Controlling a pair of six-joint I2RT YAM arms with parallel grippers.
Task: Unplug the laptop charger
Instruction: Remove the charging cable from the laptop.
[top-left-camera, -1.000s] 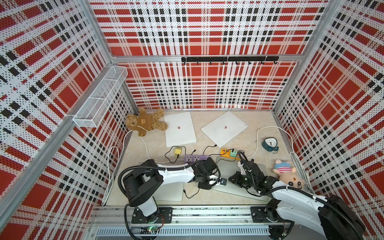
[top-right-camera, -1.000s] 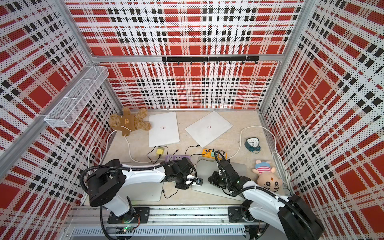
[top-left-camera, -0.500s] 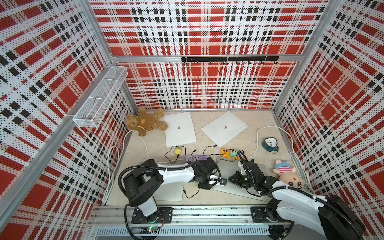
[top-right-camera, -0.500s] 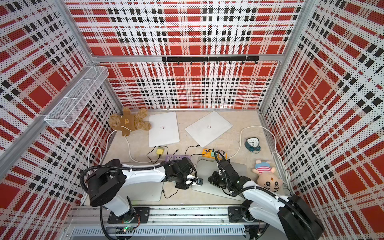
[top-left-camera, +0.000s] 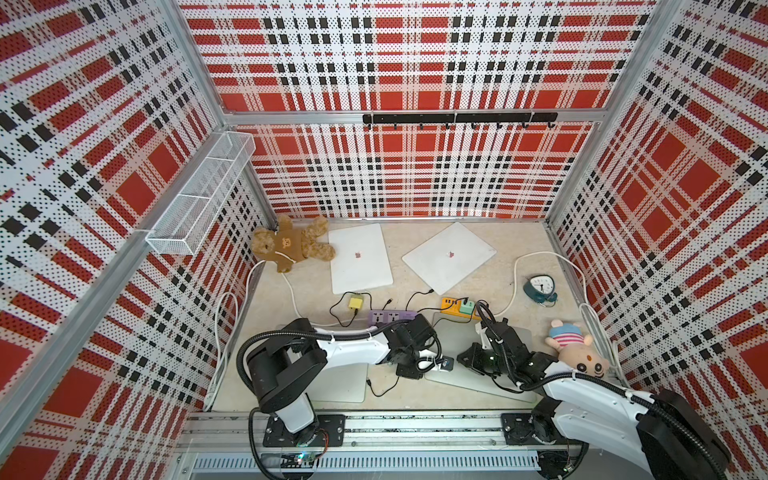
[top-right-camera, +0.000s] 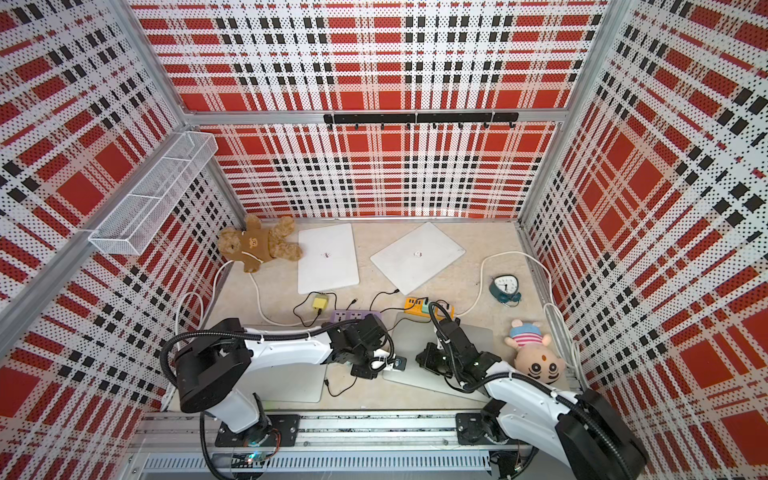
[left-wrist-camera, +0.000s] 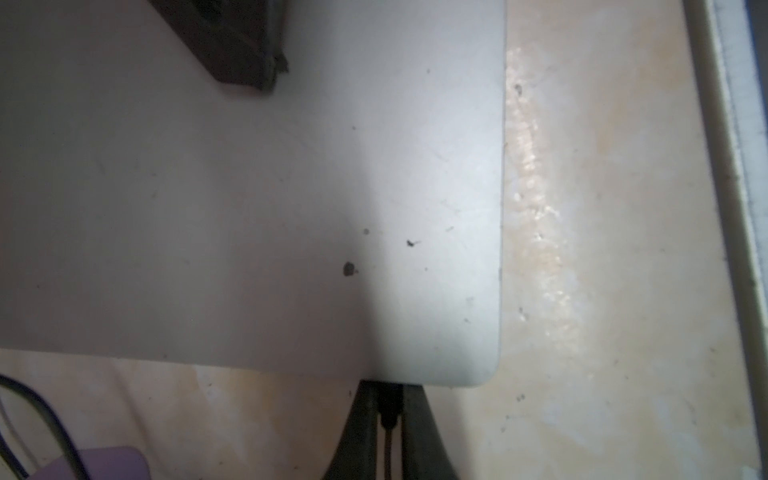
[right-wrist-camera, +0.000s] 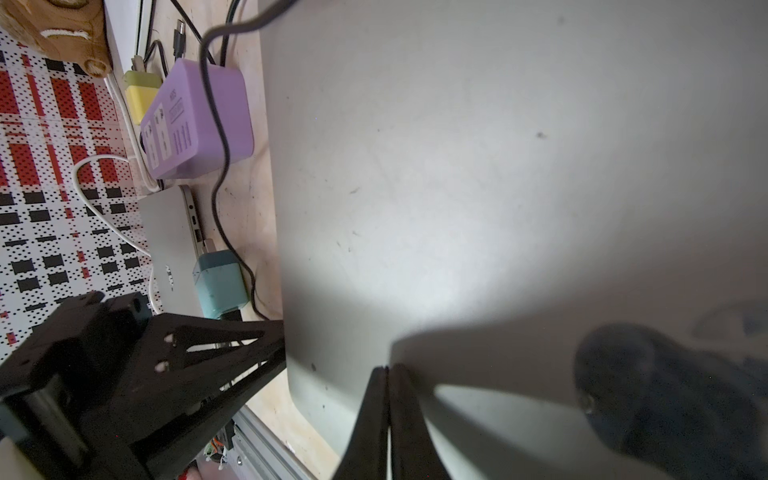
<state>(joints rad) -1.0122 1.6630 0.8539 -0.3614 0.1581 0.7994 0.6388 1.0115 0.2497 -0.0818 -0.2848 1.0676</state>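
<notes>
Both jaws closed, left clamping charger plug (left-wrist-camera: 389, 405), right touching laptop (right-wrist-camera: 457, 166)

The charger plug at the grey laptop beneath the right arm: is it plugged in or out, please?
Plugged in: the plug butts against the edge of the laptop, pinched by the left pincer.
</notes>
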